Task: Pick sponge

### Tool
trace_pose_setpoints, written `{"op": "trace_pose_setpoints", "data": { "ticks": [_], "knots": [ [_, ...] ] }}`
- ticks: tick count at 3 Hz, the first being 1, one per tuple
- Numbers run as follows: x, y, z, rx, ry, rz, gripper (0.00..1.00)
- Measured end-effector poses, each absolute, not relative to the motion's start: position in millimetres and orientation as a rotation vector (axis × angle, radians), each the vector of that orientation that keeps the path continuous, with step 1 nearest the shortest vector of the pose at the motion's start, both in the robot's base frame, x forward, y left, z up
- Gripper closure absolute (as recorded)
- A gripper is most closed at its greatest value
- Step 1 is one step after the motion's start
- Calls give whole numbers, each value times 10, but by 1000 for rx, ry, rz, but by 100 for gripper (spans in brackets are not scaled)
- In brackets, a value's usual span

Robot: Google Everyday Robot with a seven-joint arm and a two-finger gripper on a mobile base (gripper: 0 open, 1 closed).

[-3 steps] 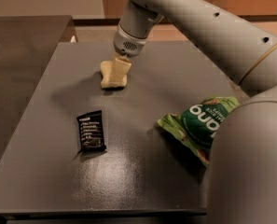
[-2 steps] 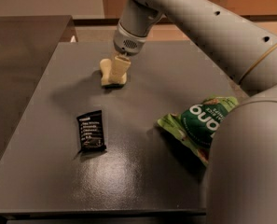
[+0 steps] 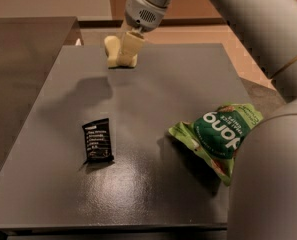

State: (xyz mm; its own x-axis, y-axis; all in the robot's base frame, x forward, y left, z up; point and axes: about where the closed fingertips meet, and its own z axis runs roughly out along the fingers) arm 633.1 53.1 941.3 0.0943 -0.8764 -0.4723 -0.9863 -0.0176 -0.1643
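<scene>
The pale yellow sponge (image 3: pixel 113 52) hangs in my gripper (image 3: pixel 127 48) above the far part of the dark grey table (image 3: pixel 153 99). It is off the surface, and its shadow lies on the table below and to the left. The cream fingers (image 3: pixel 132 41) are shut on the sponge's right side and cover part of it. The arm comes down from the upper right.
A small black snack packet (image 3: pixel 98 140) lies on the table's left middle. A green chip bag (image 3: pixel 218 136) lies at the right, partly behind my arm's grey body (image 3: pixel 273 179). Another dark table (image 3: pixel 23 49) stands to the left.
The gripper has risen with the sponge in it. The sponge has left the table and its shadow has moved away from it. The packet and the bag have not moved.
</scene>
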Motion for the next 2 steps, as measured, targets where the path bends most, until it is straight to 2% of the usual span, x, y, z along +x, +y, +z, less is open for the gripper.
{"op": "trace_pose_setpoints", "data": {
  "ticks": [2],
  "knots": [
    [6178,437,10092,-1911,1697,307,100]
  ]
}}
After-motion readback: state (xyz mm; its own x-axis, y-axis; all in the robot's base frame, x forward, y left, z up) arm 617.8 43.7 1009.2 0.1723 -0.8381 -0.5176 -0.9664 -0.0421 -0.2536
